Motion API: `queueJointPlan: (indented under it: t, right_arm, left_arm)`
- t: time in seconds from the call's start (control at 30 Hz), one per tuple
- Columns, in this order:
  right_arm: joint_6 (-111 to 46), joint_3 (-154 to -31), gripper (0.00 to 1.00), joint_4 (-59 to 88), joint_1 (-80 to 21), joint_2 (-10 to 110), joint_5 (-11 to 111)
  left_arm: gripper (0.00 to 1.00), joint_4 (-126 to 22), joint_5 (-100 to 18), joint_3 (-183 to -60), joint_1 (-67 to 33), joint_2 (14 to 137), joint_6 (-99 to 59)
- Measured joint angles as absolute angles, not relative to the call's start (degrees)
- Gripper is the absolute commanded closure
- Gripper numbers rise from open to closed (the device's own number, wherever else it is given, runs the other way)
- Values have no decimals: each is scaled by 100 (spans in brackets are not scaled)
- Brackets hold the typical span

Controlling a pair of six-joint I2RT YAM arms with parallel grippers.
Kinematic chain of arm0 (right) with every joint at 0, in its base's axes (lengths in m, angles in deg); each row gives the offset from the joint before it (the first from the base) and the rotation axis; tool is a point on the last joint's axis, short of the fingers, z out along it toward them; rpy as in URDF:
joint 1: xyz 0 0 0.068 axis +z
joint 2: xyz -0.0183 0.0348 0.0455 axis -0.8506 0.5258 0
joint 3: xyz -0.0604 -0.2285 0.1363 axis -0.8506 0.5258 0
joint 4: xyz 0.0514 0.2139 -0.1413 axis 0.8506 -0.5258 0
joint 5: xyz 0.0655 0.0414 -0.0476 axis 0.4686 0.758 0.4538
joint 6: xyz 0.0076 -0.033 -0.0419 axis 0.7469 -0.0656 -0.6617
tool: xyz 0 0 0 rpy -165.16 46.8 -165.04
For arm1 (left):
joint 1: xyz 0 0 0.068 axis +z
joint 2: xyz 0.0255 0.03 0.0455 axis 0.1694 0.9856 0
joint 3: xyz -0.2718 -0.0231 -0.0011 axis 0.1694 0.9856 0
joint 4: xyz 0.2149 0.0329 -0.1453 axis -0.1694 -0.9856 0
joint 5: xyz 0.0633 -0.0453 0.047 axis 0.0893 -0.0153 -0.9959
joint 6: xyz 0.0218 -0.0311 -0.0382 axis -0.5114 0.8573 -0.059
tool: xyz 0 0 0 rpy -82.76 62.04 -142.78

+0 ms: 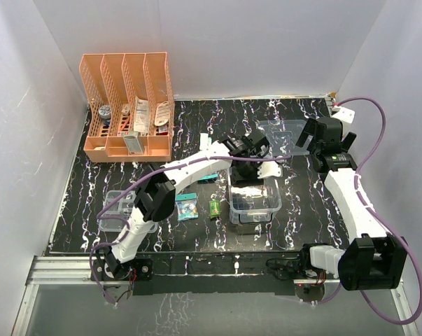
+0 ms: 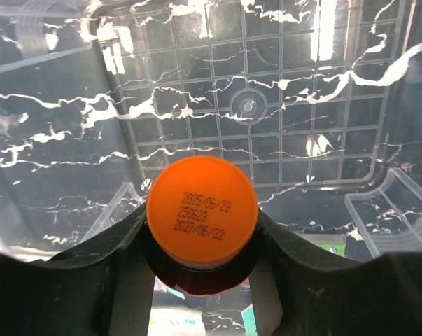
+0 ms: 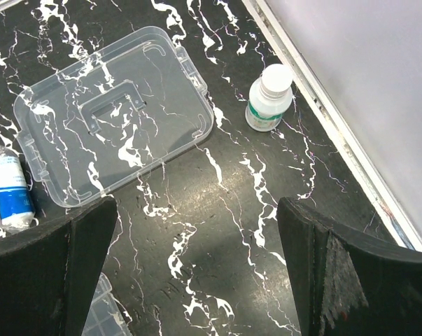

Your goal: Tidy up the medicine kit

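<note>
Medicine kit (image 1: pixel 254 204): your clear box is sitting open at mid-table, just ahead of the arm bases.
Left gripper (image 2: pixel 202 222): your fingers are clamping an orange-capped bottle (image 2: pixel 202 210) just under its cap, and you are holding it over the kit's gridded floor with the printed cap facing the wrist camera.
Right gripper (image 3: pixel 197 210): your jaws are standing wide apart, gripping nothing, and hovering over the marbled table (image 3: pixel 224 175) near its back right corner.
Lid (image 3: pixel 113 115): it is lying flat on the table, apart from the box.
White bottle (image 3: pixel 269 98): it is standing upright near the lid, by the table's edge.
Blue-labelled roll (image 3: pixel 11 192): it is lying just beside the lid.
Orange rack (image 1: pixel 130 105): it is standing at back left, well apart from the kit.
</note>
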State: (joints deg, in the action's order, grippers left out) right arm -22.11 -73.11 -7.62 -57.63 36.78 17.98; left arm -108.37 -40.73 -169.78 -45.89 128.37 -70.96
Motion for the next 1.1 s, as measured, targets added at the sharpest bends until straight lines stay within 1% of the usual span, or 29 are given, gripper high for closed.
queueJointPlan:
  t: [0.2, 0.23, 0.3, 0.33, 0.4, 0.53, 0.57, 0.63, 0.83, 0.97, 1.1]
  right_arm:
    - [-2180, -7311, 2, -784, -5763, 3481, 1800]
    - [-2169, -7311, 2, -784, -5763, 3468, 1802]
    - [-2149, -7300, 2, -782, -5763, 3442, 1802]
    - [-2136, -7278, 2, -782, -5763, 3422, 1804]
    - [-2125, -7211, 2, -791, -5763, 3376, 1804]
    - [-2110, -7127, 2, -828, -5763, 3339, 1811]
    - [-2112, -7125, 2, -865, -5763, 3335, 1815]
    - [-2112, -7125, 2, -872, -5763, 3335, 1820]
    - [-2110, -7121, 2, -876, -5763, 3289, 1822]
    - [-2108, -7033, 2, -880, -5763, 3204, 1830]
    - [-2108, -7018, 2, -891, -5763, 3191, 1846]
  left_arm:
    - [100, -10563, -4213, -16648, -4586, 13027, -7161]
    - [98, -10550, -4233, -16624, -4586, 13027, -7159]
    - [84, -10476, -4290, -16587, -4586, 13027, -7157]
    - [75, -10421, -4305, -16570, -4586, 13027, -7155]
    - [53, -10319, -4345, -16535, -4586, 13027, -7153]
    - [34, -10225, -4386, -16528, -4586, 13029, -7148]
    - [31, -10207, -4393, -16528, -4586, 13029, -7133]
    - [28, -10209, -4393, -16528, -4586, 13029, -7118]
    - [29, -10214, -4395, -16528, -4586, 13029, -7050]
    - [26, -10229, -4417, -16574, -4586, 13034, -6989]
    - [24, -10297, -4469, -17013, -4586, 13047, -6820]
